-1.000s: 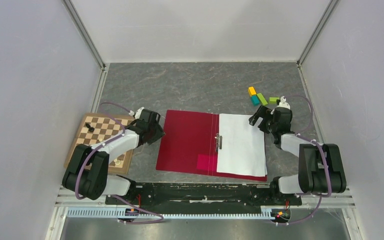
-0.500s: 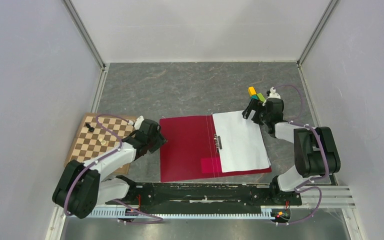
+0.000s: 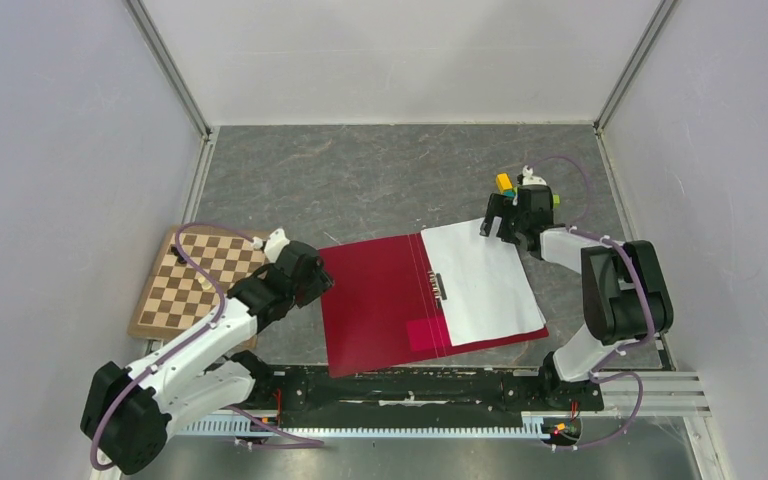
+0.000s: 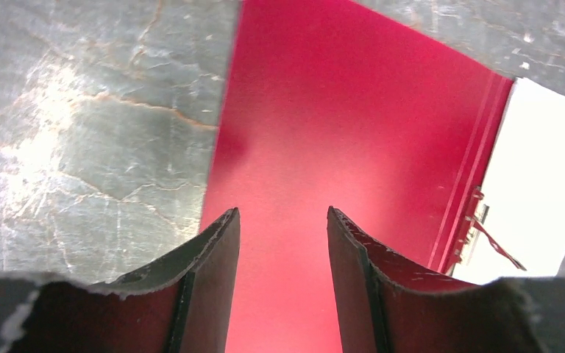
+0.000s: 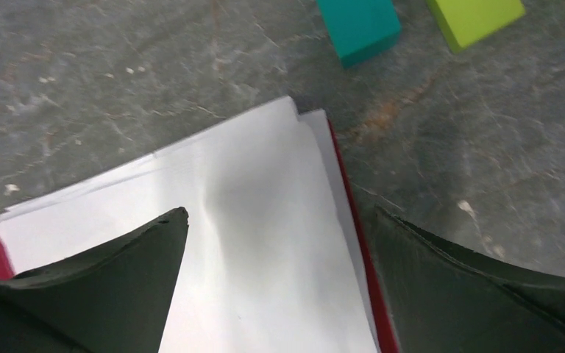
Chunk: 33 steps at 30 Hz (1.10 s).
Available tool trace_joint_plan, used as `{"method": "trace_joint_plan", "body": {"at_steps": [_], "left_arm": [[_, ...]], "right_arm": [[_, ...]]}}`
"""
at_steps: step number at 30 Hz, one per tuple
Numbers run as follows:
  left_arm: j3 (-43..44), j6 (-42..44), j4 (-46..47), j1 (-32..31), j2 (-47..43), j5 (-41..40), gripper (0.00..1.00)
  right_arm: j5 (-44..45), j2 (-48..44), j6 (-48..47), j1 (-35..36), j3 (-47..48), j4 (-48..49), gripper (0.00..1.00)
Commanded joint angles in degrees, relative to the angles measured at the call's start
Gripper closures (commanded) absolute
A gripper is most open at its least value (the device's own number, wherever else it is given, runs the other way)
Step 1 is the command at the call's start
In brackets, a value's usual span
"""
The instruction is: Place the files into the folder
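Observation:
The red folder (image 3: 375, 300) lies open on the table, turned slightly counterclockwise. Its metal clip (image 3: 438, 285) sits at the spine and a pink square (image 3: 425, 330) shows near the front. The white files (image 3: 480, 280) lie stacked on its right half. My left gripper (image 3: 320, 280) is open over the folder's left edge; the left wrist view has its jaws apart (image 4: 282, 213) above the red cover (image 4: 338, 110). My right gripper (image 3: 492, 222) is open at the files' far right corner; its jaws (image 5: 279, 213) straddle the sheets (image 5: 265, 184) and the folder's red rim (image 5: 353, 220).
A wooden chessboard (image 3: 185, 285) lies left of the folder, partly under my left arm. Coloured blocks (image 3: 505, 182) sit just beyond my right gripper; a teal block (image 5: 360, 26) and a green block (image 5: 474, 18) show in the right wrist view. Walls enclose the table.
The folder with the files has turned counterclockwise, its right side swinging away from me. My right gripper moved farther back toward the blocks. My left gripper rose, the arm still partly over the chessboard.

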Motion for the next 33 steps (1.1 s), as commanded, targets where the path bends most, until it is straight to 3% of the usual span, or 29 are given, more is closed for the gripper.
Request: {"method": "trace_joint_plan", "body": {"at_steps": [1,6,10,17,21,27,30,32,33], "left_arm": [[4.6,6.4,-1.9,-1.0,0.7,1.4,0.47],[1.0,4.2,3.4,-3.1,1.1,5.8,0.52],[0.6,-1.4,2.5,-11.9,4.5,-1.1,0.55],[-1.3,-10.9,1.2,-22.2,8.5,-8.4,0.57],[-0.5,-13.4,1.3,-25.5,12.1,-10.0,0.58],[-0.7,-20.1,0.0,-26.4,15.7,-9.4,0.57],[-1.1,-22.2,-1.1,-26.4,14.7,-10.2,0.53],[-1.0,-23.5,-2.6,-26.4,14.1,-11.3,0.34],[-0.8,-23.6,-3.1,-26.4,14.1,-11.6,0.33]], "right_arm": [[10.2,-2.8,-3.1,0.4,3.2,-15.0,0.02],[18.1,-7.9,-5.0,6.0,6.7,-21.8,0.02],[19.6,-12.6,-6.0,14.1,9.2,-27.3,0.04],[23.3,-20.1,-3.9,32.1,9.7,-33.9,0.35],[25.6,-18.2,-3.3,40.4,13.0,-36.9,0.41],[27.5,-11.8,-4.5,47.0,18.1,-39.9,0.54],[27.9,-10.0,-4.9,49.6,19.1,-40.8,0.58],[28.0,-9.3,-4.9,50.5,19.2,-41.0,0.59],[27.8,-9.0,-5.0,50.7,19.0,-41.0,0.6]]}}
